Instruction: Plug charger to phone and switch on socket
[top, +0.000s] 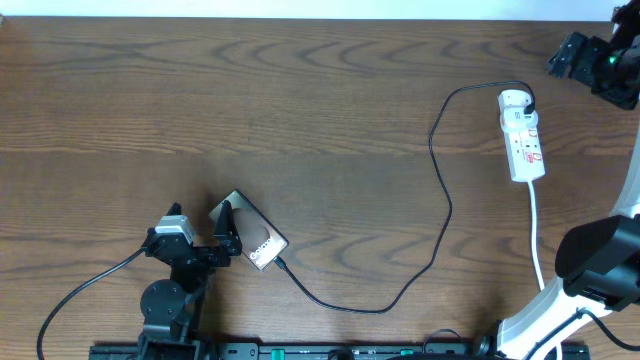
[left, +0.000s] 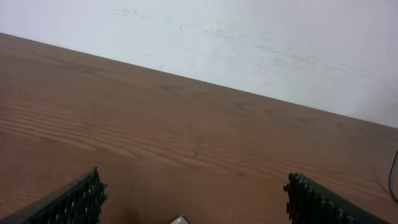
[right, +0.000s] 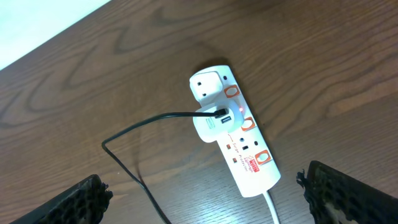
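The phone (top: 256, 228) lies flat and aslant at the lower left of the table. My left gripper (top: 228, 234) stands open at its left edge. In the left wrist view only a corner of the phone (left: 179, 219) shows, low between that gripper's (left: 196, 202) wide-apart fingers. The charger (top: 440, 190), a thin black cable, runs from the phone's near end in a long loop to the socket (top: 522, 135). My right gripper (top: 578, 56) hangs open beyond the socket's far end, holding nothing. In the right wrist view the socket (right: 239, 140) and the charger (right: 155, 121) plugged into it lie ahead of the gripper (right: 208, 199).
The socket's white cord (top: 537, 235) runs toward the right arm's base (top: 600, 260). A thick black robot cable (top: 90, 285) curves at the lower left. The table's far edge meets a white wall (left: 249, 43).
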